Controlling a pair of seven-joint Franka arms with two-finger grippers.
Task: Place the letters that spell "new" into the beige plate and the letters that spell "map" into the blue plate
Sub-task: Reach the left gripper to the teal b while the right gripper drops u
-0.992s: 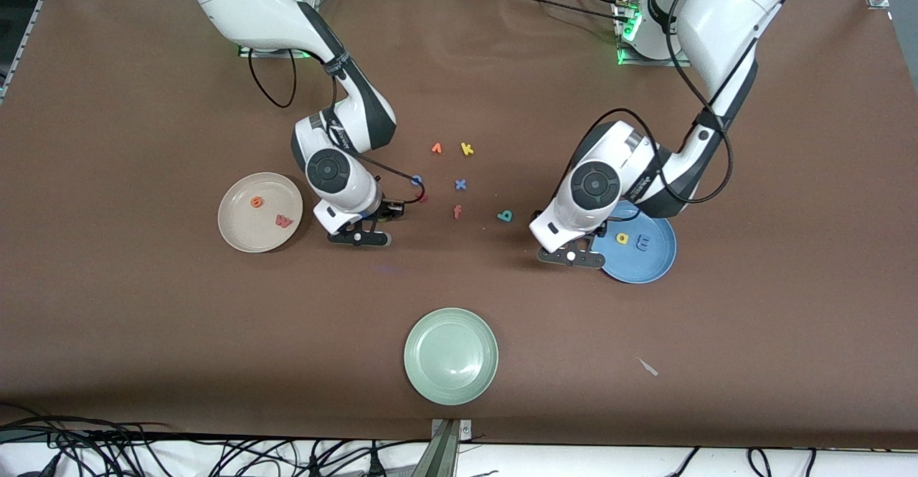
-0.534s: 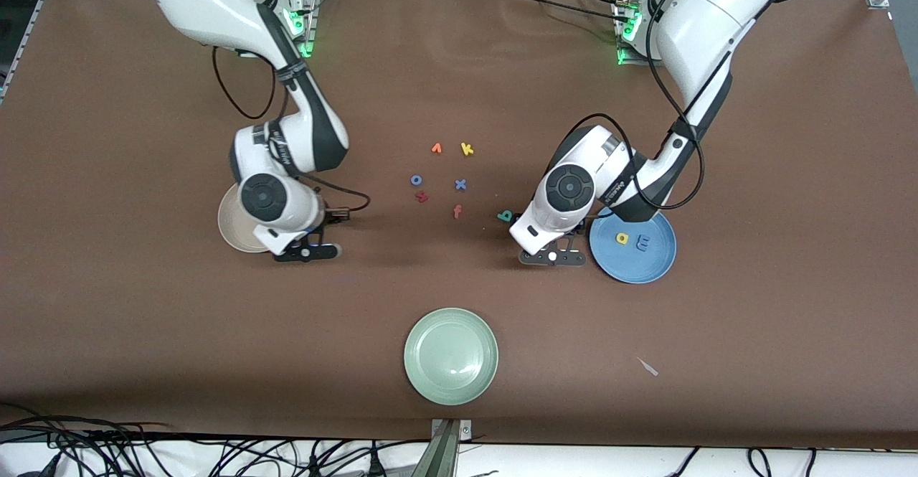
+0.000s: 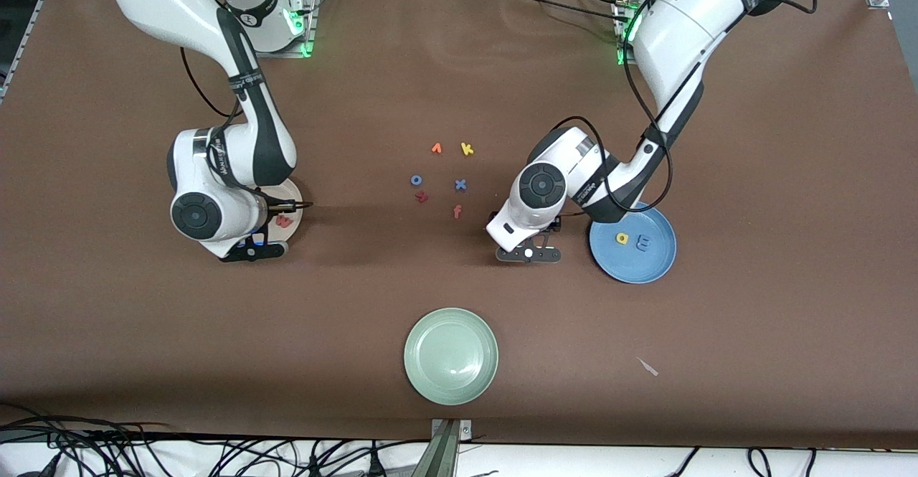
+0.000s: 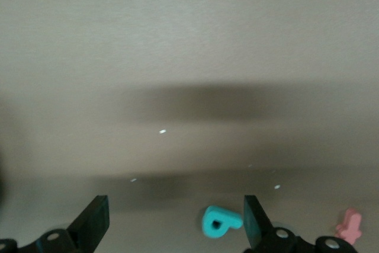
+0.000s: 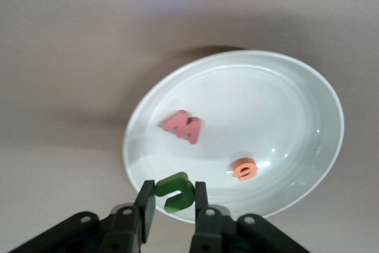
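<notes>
My right gripper (image 5: 173,202) is shut on the green n (image 5: 176,191), just over the rim of the beige plate (image 5: 269,102). The pink w (image 5: 185,126) and orange e (image 5: 245,169) lie in that plate (image 3: 290,196). My left gripper (image 4: 174,220) hangs open low over the table, with the teal p (image 4: 220,220) lying between its fingers, close to one of them. In the front view the left hand (image 3: 529,252) hides the p. The blue plate (image 3: 649,267) beside it holds the yellow a (image 3: 622,238) and light blue m (image 3: 644,244).
A pale green plate (image 3: 450,355) sits near the front edge. Loose letters lie mid-table between the arms: blue o (image 3: 417,180), a dark red letter (image 3: 422,196), blue x (image 3: 460,184), red-orange f (image 3: 457,211), an orange letter (image 3: 436,148), yellow k (image 3: 467,148).
The right arm swung from beside the loose letters to over the beige plate, carrying the green n. The left gripper slid from the blue plate's edge to over the teal p.
</notes>
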